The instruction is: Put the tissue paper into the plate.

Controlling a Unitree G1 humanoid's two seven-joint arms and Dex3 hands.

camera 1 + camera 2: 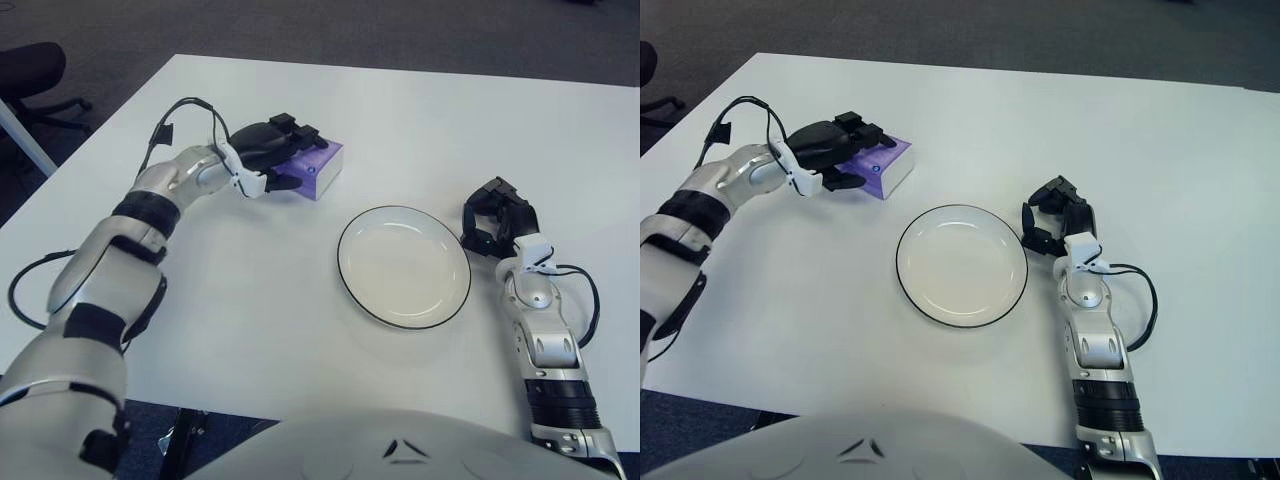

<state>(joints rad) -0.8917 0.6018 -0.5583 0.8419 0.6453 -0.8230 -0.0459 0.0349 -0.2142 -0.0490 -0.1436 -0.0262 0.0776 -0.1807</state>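
Note:
A purple tissue pack (321,166) is held just above the white table, up and left of the plate. My left hand (272,152) is shut on it, black fingers wrapped over its top and near side. The white plate with a dark rim (404,265) sits empty at the table's middle right. My right hand (495,224) shows just right of the plate's upper edge, fingers curled and holding nothing.
The white table (400,110) stretches wide behind and to the left of the plate. A black office chair (35,75) stands off the far left corner. A black cable (180,110) loops over my left forearm.

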